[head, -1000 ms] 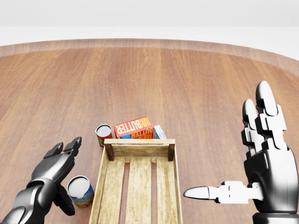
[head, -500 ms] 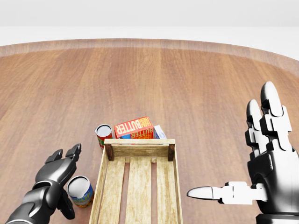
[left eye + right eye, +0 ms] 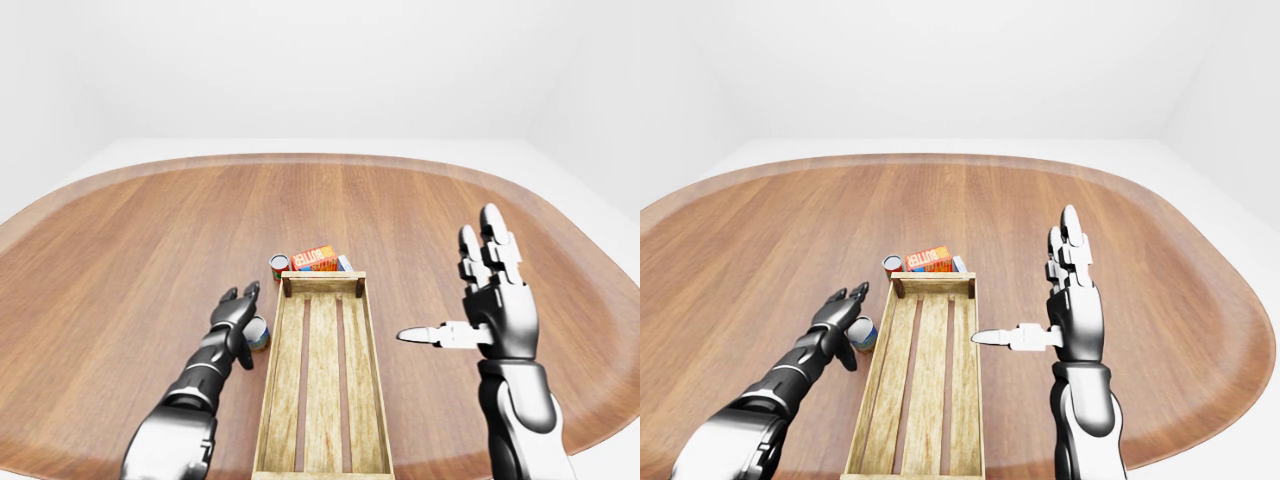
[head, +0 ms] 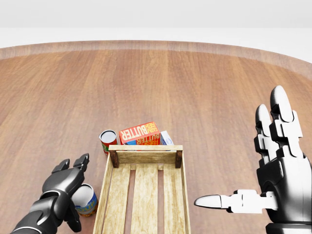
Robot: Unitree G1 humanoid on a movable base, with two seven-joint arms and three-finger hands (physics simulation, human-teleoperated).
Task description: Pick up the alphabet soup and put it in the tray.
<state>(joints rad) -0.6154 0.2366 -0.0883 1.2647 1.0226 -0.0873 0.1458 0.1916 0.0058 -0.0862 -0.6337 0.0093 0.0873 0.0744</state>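
**A:** Left hand (image 4: 66,183) is right over the can now — it has crept in toward the blue-labelled can (image 4: 86,200) over the last second, and its palm now covers the can's left edge in the head view.

**B:** Fingers closed on it yet?

**A:** No, they are spread wide, pointing up the picture, with the thumb dropping down the can's left side. Nothing is held. The can stands upright on the wooden table (image 4: 195,87), just beside the tray's left wall.

**B:** And is that the alphabet soup?

**A:** I judge so, but the label is too small to read. There is a second can (image 4: 107,140), red-labelled, near the tray's top left corner, beside an orange butter box (image 4: 140,133) — so it could be either.

**B:** The tray itself?

**A:** The wooden tray (image 4: 182,195) is empty, its slats bare. It hasn't shifted, and neither have the cans.

**B:** Right hand?

**A:** The right hand (image 4: 278,165) is raised to the tray's right, fingers straight up, thumb stuck out toward the tray — open and idle, barely moved.

**B:** So what does the shift mean?

**A:** The reach looks nearly finished; the grasp is the next step. The hand needs to settle lower and wrap round the can before any lift.
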